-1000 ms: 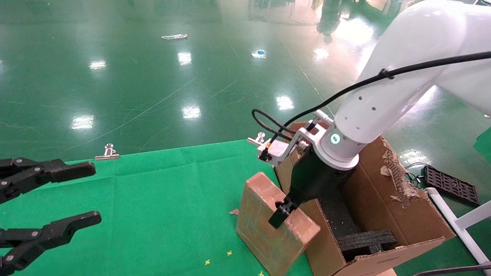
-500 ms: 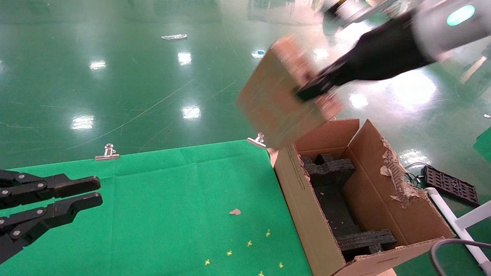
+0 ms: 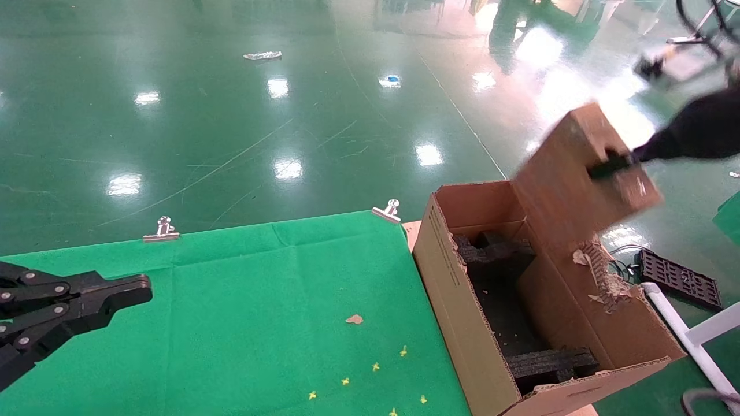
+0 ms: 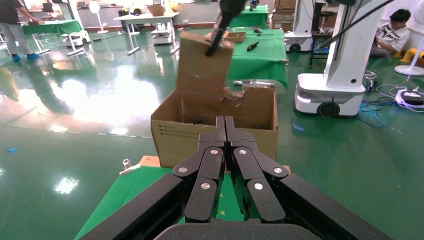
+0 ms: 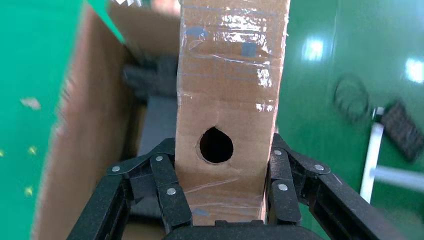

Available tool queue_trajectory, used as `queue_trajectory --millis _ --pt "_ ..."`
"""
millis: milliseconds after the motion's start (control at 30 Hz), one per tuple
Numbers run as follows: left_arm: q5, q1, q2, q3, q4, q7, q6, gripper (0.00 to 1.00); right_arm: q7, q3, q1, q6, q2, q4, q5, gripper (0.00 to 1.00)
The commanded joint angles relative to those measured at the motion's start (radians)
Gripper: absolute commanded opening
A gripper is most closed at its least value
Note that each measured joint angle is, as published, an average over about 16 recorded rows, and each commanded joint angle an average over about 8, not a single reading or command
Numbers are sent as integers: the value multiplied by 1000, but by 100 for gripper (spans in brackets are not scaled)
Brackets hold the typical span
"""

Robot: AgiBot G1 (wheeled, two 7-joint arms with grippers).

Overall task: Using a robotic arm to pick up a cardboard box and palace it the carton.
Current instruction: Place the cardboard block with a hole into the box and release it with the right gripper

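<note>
My right gripper on the robotic arm is shut on the cardboard box, a slim brown box held tilted in the air over the carton's far right side. In the right wrist view the fingers clamp the box on both sides of the narrow face with the round hole, the gripper above the carton. The open carton stands at the table's right edge with black foam blocks inside. My left gripper is shut and empty over the table's left side.
A green cloth covers the table, held by two metal clips at its far edge. Small paper scraps lie near the carton. A black tray and white frame sit on the floor to the right.
The right gripper has swung the box up from the table, then rightward to above the carton. The left gripper has gone from open to shut.
</note>
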Motion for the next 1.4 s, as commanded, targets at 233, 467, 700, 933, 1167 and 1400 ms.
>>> queue_trajectory --millis 233,467,700,933,1167,1400 --pt "0 0 0 0 0 0 0 100 -18 -35 -104 5 -8 -124 1 0" --pt "-1 0 0 1 0 0 0 100 -44 -48 -203 27 -48 -230 27 0" --pt "-1 0 -1 1 0 1 -1 100 -61 -59 -282 43 -104 -337 36 0" --pt "-1 0 -1 2 0 1 -1 100 -67 -58 -375 85 -157 -430 56 0" --pt "-1 0 -1 2 0 1 -1 100 -85 -43 -489 160 -215 -515 92 0" --pt "-2 -1 -1 3 0 1 -1 100 -139 4 -606 261 -231 -576 171 0"
